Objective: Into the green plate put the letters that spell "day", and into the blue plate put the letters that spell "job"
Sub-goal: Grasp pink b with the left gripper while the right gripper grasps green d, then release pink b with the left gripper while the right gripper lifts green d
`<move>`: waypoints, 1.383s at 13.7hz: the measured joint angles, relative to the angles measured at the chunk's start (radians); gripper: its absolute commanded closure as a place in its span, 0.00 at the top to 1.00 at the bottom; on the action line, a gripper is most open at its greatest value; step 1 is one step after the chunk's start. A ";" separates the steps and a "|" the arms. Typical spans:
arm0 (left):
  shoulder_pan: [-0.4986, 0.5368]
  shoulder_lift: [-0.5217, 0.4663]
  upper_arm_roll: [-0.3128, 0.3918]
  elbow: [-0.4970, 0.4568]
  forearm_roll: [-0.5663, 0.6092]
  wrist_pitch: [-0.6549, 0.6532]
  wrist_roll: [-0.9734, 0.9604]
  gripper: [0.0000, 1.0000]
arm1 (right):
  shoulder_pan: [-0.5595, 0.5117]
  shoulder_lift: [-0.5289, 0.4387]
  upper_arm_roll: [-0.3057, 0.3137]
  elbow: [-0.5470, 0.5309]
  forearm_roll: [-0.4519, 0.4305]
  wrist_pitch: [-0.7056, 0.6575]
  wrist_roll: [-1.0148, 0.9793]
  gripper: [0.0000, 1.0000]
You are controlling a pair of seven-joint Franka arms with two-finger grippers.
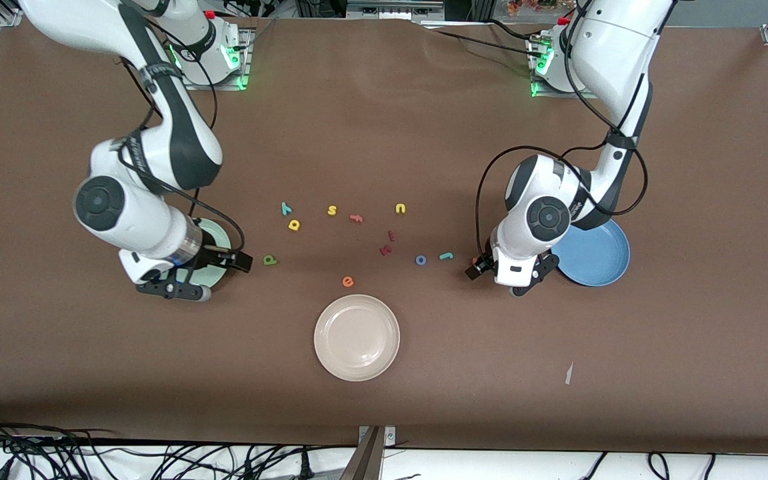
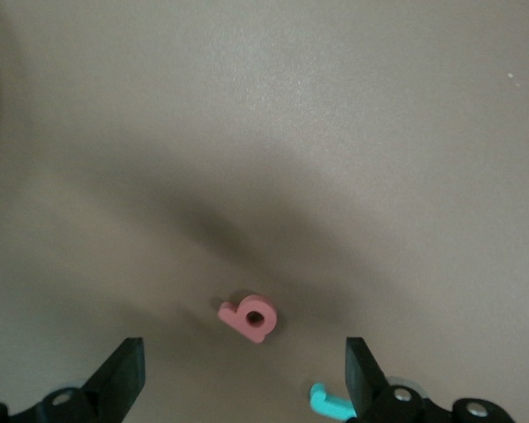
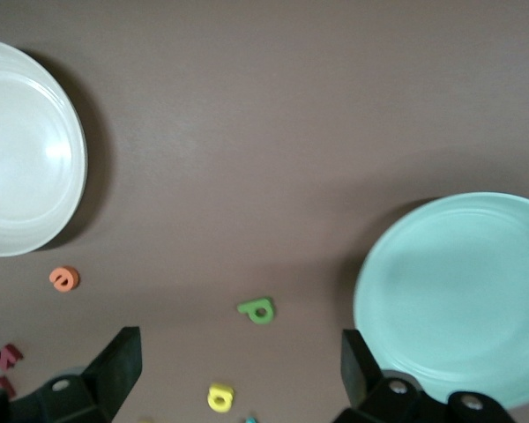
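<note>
Here the pinkish-red b (image 2: 249,317) is seen flat on the counter (image 1: 691,320) under the left hand (image 2: 245,381), between its parted fingers, beside the blue plate (image 1: 601,257), while the right hand (image 3: 238,374), likewise spread and empty, hangs over the green plate (image 3: 458,295).

Foam letters on table (image 1: 384,120) readable: yellow s (image 1: 333,211), yellow u (image 1: 401,209), orange e (image 1: 348,282)
</note>
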 measured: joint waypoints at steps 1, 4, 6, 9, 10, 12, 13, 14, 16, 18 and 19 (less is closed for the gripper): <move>-0.002 0.010 0.000 0.000 0.000 0.020 -0.033 1.00 | 0.008 0.019 0.000 0.001 0.000 0.023 0.012 1.00; -0.010 0.040 0.000 -0.001 0.005 0.069 -0.144 1.00 | 0.020 0.057 0.000 0.002 -0.003 0.058 0.025 1.00; -0.014 0.050 0.000 0.000 0.049 0.075 -0.256 1.00 | 0.025 0.081 -0.001 0.002 -0.051 0.083 0.055 1.00; -0.018 0.059 0.000 -0.001 0.077 0.076 -0.379 0.98 | 0.058 0.125 -0.001 0.001 -0.169 0.106 0.093 1.00; -0.018 0.061 0.000 -0.001 0.077 0.077 -0.410 0.95 | 0.067 0.134 -0.001 0.001 -0.182 0.111 0.095 1.00; -0.020 0.069 0.000 -0.001 0.077 0.099 -0.471 0.91 | 0.072 0.141 -0.001 -0.001 -0.188 0.124 0.094 1.00; -0.022 0.075 0.000 -0.001 0.077 0.111 -0.503 0.91 | 0.072 0.142 -0.002 -0.008 -0.188 0.141 0.094 1.00; -0.025 0.081 0.000 -0.001 0.077 0.122 -0.525 0.89 | 0.072 0.144 -0.004 -0.018 -0.188 0.161 0.095 1.00; -0.032 0.090 0.000 -0.001 0.077 0.132 -0.559 0.75 | 0.072 0.159 -0.007 -0.038 -0.188 0.193 0.097 1.00; -0.035 0.093 0.000 -0.001 0.077 0.133 -0.577 0.48 | 0.071 0.182 -0.009 -0.070 -0.187 0.257 0.111 1.00; -0.035 0.094 0.000 -0.001 0.077 0.133 -0.579 0.38 | 0.071 0.189 -0.009 -0.091 -0.187 0.288 0.128 1.00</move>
